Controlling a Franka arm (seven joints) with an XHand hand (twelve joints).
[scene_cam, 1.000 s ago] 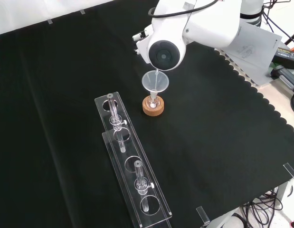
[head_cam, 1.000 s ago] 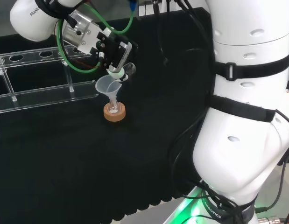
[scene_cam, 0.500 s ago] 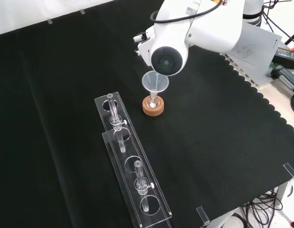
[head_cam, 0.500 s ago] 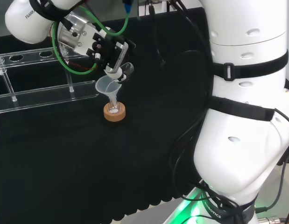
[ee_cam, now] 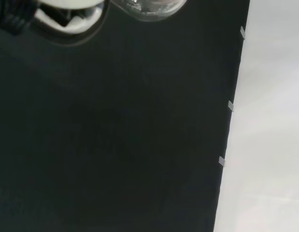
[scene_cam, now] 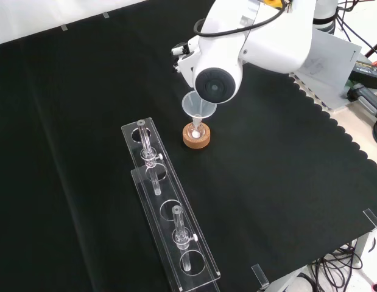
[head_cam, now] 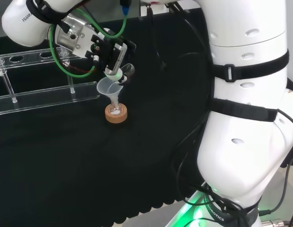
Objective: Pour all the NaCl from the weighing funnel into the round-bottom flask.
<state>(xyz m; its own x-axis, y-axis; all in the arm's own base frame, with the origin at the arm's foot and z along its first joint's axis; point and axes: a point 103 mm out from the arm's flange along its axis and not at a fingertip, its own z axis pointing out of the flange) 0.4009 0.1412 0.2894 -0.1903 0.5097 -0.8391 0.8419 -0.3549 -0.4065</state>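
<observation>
Hand: the hand (head_cam: pixel 114 56) hangs above the flask's funnel, fingers curled round a small clear weighing funnel (head_cam: pixel 125 74), tipped with its spout down toward the cone.
Weighing funnel: held in the hand, its low end just over the rim of the plastic funnel (head_cam: pixel 108 88); I cannot tell how much salt is left inside.
Round-bottom flask: the round-bottom flask (scene_cam: pixel 196 132) sits upright in a cork ring (head_cam: pixel 116 114) toward the middle of the bench, away from every edge; something white shows in its belly.
Rack: a clear rack (scene_cam: pixel 167 204) lies near the flask, holding a few glass pieces.
Step in hand: the pour itself, by my reading, with the tilt already on.
Next move: it likely calls for a steeper tilt, spout kept inside the cone, until nothing more falls.
</observation>
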